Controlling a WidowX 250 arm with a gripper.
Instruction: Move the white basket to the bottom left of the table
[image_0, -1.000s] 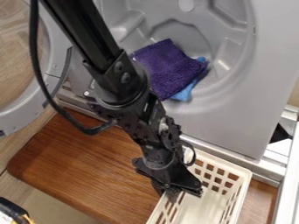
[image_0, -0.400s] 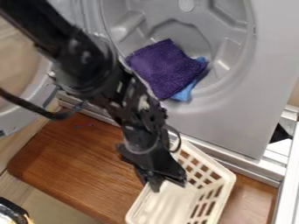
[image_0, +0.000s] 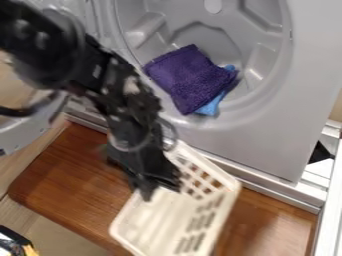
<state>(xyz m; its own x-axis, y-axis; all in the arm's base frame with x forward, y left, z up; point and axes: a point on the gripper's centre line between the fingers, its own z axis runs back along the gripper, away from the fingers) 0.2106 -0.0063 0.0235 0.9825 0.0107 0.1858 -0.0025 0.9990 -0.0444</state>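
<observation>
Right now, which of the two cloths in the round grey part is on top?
The purple cloth. It lies over the blue cloth, which peeks out at its lower right.

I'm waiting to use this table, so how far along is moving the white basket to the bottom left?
Done: the hand is at the white basket's upper-left side. Under way: hand and basket have both shifted left over the wooden table since the earlier pictures. Left: the basket is around the lower middle, so it likely needs to go further left before the hand withdraws.
</observation>
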